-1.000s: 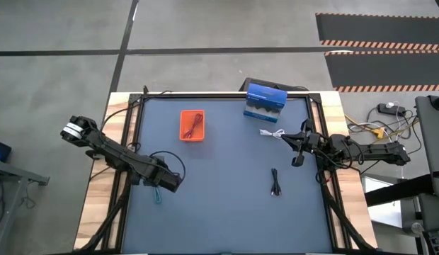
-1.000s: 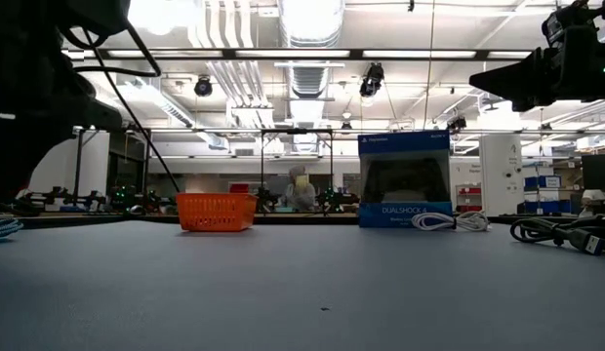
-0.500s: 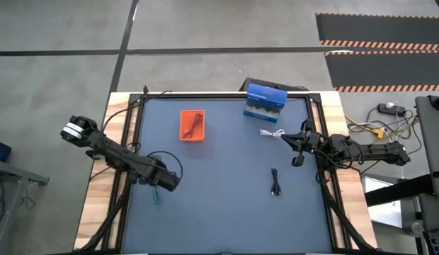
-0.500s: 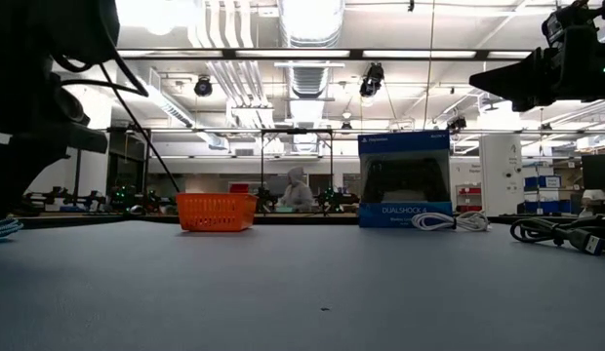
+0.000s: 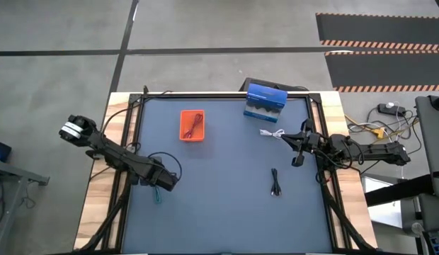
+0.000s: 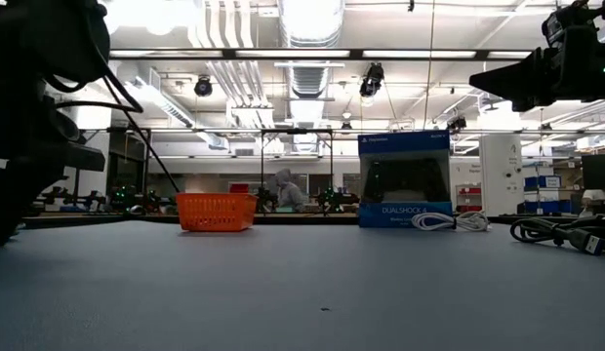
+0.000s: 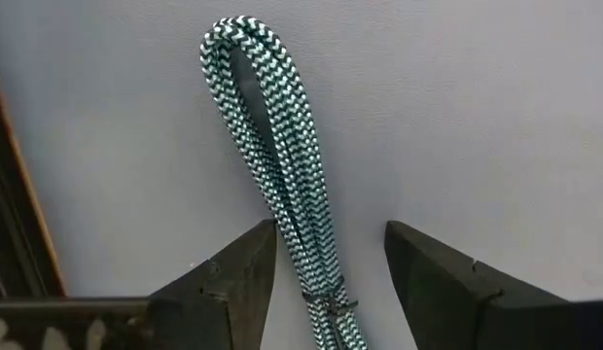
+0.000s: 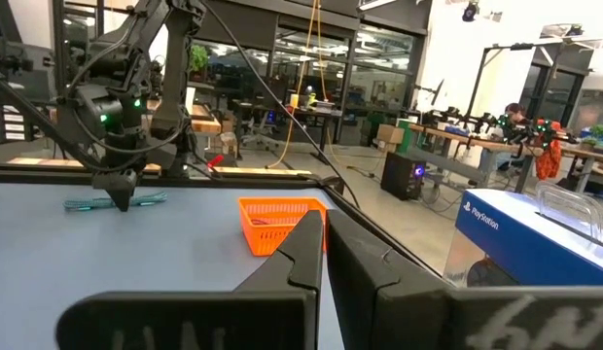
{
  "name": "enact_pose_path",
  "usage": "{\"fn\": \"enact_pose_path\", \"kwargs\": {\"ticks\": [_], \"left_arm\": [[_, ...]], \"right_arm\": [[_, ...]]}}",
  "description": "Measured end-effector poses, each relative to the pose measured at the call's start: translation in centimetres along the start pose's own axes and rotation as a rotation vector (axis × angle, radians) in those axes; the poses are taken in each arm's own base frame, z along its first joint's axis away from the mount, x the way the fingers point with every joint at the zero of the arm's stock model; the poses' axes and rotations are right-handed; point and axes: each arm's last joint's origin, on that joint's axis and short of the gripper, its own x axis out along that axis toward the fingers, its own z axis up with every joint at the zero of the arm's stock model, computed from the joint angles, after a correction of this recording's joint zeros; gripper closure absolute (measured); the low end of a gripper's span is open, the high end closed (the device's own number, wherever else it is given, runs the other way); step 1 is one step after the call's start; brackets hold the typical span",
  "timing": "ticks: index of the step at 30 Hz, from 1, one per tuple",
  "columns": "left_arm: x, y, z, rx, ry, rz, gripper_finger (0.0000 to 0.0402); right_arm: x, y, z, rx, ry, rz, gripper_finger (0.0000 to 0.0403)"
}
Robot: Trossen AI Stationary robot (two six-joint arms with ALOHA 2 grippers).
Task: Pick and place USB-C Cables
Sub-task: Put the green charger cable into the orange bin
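**Red cable in the basket, teal cable between open fingers**

Beyond the left gripper (image 7: pixel 331 282), an orange basket (image 5: pixel 192 126) is holding the red cable (image 5: pixel 195 125). The left fingers are standing wide, straddling the teal-green cable (image 7: pixel 282 185), gripping nothing; its lower end is running out of frame. The right gripper (image 5: pixel 297 150) is hovering shut, empty, just beside the white cable (image 5: pixel 272 133), the black cable (image 5: pixel 275 182) lying near.

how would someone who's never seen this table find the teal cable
Look at the left side of the dark table, beneath the left arm's open fingers. The teal-green cable lies there folded, the only braided green one; the black cable and white cable lie toward the right.
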Motion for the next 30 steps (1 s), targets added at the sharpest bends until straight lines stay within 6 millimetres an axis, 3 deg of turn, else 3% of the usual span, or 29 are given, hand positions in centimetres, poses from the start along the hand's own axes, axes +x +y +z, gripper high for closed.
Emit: {"fn": "enact_pose_path", "kwargs": {"ticks": [26,30], "left_arm": [[0.18,0.06,0.06,-0.025,-0.013,0.005,0.0221],[0.19,0.03,0.05,-0.025,-0.013,0.002,0.0236]], "right_arm": [[0.0,0.0,0.01,0.001,-0.001,0.0,0.0394],[0.0,0.0,0.0,0.0,0.0,0.0,0.0394]]}}
